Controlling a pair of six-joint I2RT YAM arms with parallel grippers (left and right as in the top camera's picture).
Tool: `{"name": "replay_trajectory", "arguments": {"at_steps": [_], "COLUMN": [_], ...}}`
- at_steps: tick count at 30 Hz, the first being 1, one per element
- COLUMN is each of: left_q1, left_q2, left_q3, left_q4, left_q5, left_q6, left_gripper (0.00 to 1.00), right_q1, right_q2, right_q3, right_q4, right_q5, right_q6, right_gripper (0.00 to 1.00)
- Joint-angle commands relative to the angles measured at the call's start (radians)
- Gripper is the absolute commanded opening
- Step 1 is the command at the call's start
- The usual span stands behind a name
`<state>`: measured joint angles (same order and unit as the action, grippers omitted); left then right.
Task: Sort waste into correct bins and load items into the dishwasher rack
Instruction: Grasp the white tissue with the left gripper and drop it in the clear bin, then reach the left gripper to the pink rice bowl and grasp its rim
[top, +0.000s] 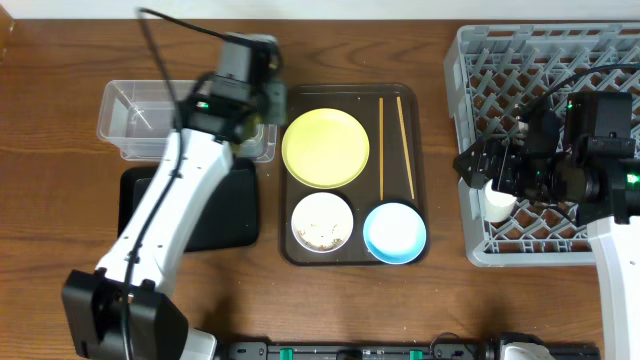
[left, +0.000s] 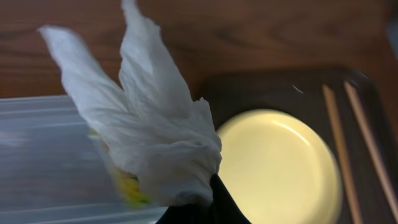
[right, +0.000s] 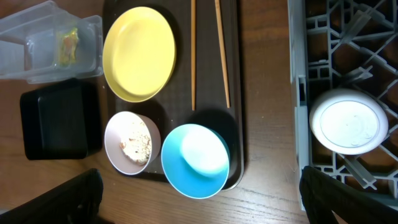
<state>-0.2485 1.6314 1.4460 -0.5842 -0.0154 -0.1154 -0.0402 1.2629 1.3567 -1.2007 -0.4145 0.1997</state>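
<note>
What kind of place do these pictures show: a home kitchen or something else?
Likely a robotics lab bench staged as a dish-clearing station, not a real kitchen. A robot arm works over a wooden table that holds a grey dishwasher rack and a serving tray of used dishes.

We are looking at a robot lab bench set up as a kitchen clean-up station. A white-and-black left arm (top: 170, 210) and right arm (top: 610, 260) are reaching over a wood-grain table (top: 60, 120), and a black rail (top: 360, 350) is running along the bottom edge of the overhead view. A grey dishwasher rack (top: 480, 60) is sitting at the right of the frame. A dark brown serving tray (top: 392, 150) is holding a yellow plate (top: 325, 148) in the middle, and a clear tub (top: 130, 115) and a black tray (top: 215, 225) are lying at the left.
</note>
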Motion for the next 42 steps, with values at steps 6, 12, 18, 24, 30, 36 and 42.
{"name": "replay_trajectory", "arguments": {"at_steps": [6, 12, 18, 24, 30, 36, 42], "left_q1": [0.113, 0.101, 0.029, -0.142, -0.354, -0.452, -0.465], "left_q2": [0.178, 0.103, -0.087, -0.156, -0.127, -0.051, 0.09], "left_q3": [-0.024, 0.011, 0.02, 0.002, -0.119, -0.253, -0.284], "left_q4": [-0.006, -0.089, -0.252, -0.494, -0.454, -0.232, -0.079], "left_q5": [-0.045, 0.065, 0.204, 0.259, 0.195, 0.117, 0.124], "left_q6": [-0.012, -0.017, -0.021, -0.116, -0.266, -0.425, -0.428], "left_gripper": [0.47, 0.69, 0.69, 0.62, 0.62, 0.53, 0.52], "right_q1": [0.016, 0.015, 0.015, 0.015, 0.015, 0.016, 0.016], "right_q2": [-0.001, -0.001, -0.001, 0.0, -0.001, 0.0, 0.0], "right_q3": [0.002, 0.002, 0.002, 0.002, 0.002, 0.002, 0.002], "right_q4": [-0.005, -0.022, -0.023, -0.022, -0.023, -0.015, -0.015], "right_q5": [-0.002, -0.001, -0.001, -0.001, -0.001, -0.001, -0.001], "right_q6": [-0.013, -0.014, -0.014, -0.014, -0.014, -0.014, -0.014], "right_gripper": [0.98, 0.98, 0.99, 0.99, 0.99, 0.99, 0.99]}}
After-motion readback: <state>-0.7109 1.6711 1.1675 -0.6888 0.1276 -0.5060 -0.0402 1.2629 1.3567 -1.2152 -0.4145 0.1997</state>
